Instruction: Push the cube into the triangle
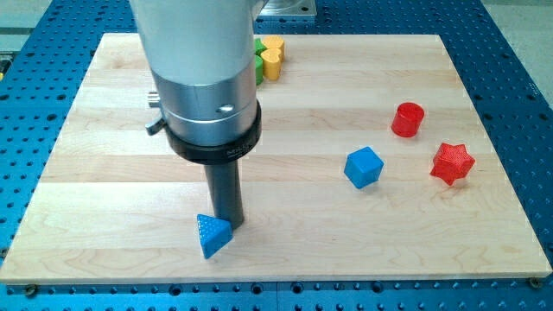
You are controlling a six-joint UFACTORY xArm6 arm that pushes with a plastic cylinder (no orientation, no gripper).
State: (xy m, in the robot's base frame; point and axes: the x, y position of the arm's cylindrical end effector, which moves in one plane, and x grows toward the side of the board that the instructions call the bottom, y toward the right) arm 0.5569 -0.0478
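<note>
- Camera view: the arm [203, 78] is descending from the view's top left, ending in a dark rod; my tip [228, 223] is resting on the wooden board [285, 233] and touching the upper right side of the blue triangle [212, 236].
- There is no hand or jaw on this rig, so no spread or pinched state is applying; the rod is simply standing upright against the triangle.
- The blue triangle is lying near the board's bottom edge, left of centre.
- The blue cube [364, 167] is sitting right of centre, well apart from the triangle and from my tip.
- A bare strip of board is lying between the cube and the triangle; no block is standing in that strip, but the rod itself is occupying the triangle's side facing the cube.
- The red cylinder [408, 119] is standing above and to the right of the cube, near it but apart.
- The red star [453, 162] is lying to the cube's right, near the board's right edge.
- The yellow block [273, 57] and a green block [258, 65] are sitting at the board's top edge, partly hidden behind the arm; their shapes are not fully showing.
- The blue perforated table [518, 78] is surrounding the board on all sides.
</note>
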